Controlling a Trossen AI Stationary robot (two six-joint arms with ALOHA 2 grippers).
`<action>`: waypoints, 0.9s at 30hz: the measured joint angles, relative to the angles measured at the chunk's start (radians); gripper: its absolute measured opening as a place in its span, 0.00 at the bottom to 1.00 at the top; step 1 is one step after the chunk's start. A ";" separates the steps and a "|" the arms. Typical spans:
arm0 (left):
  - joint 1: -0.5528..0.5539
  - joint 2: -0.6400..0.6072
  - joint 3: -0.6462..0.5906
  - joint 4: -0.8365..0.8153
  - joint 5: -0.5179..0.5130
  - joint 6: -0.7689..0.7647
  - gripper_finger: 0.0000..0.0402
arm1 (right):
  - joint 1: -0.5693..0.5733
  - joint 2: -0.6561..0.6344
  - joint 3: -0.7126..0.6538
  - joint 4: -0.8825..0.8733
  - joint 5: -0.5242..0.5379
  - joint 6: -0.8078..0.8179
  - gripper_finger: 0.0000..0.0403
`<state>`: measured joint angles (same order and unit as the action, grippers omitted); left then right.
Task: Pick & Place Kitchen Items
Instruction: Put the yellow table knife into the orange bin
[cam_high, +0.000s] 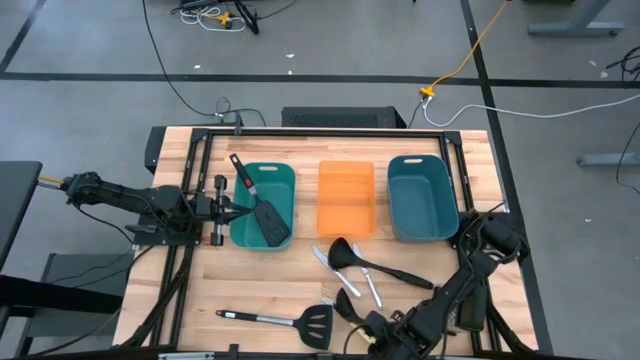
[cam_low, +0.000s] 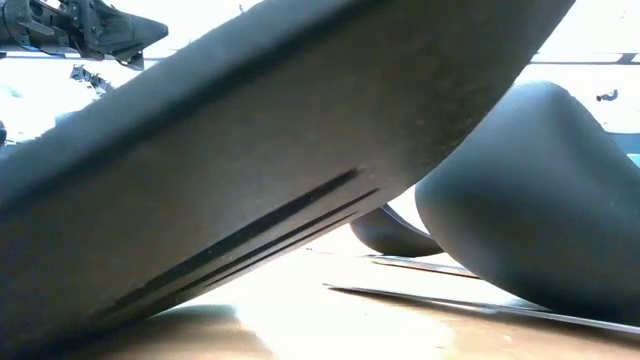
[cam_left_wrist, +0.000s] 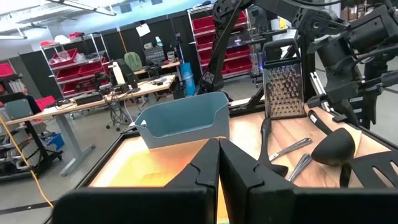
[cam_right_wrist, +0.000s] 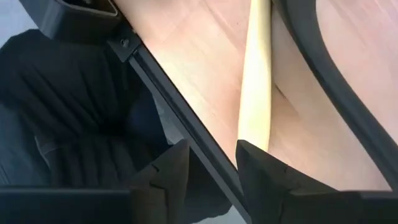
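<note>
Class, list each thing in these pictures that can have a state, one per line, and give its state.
Left teal tub: holds one black slotted spatula.
Orange tray: empty.
Right teal tub: empty.
Ladle: lying on the table.
Grater: upright.
Left gripper: shut, empty, beside the left teal tub.
Right gripper: open, at the table's front edge.
</note>
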<state>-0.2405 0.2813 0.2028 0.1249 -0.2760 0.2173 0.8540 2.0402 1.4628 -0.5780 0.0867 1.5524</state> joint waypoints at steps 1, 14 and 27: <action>0.000 0.000 0.000 0.000 0.000 0.000 0.04 | 0.002 0.002 0.000 -0.005 -0.001 -0.001 0.34; 0.000 0.000 0.000 -0.003 0.001 -0.026 0.04 | -0.019 0.040 0.001 -0.032 0.009 -0.061 0.35; 0.000 0.000 0.000 -0.020 0.004 -0.038 0.04 | -0.036 0.038 0.000 -0.029 0.010 -0.121 0.35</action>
<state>-0.2405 0.2813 0.2028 0.1052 -0.2722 0.1791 0.8185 2.0781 1.4631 -0.6068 0.0971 1.4315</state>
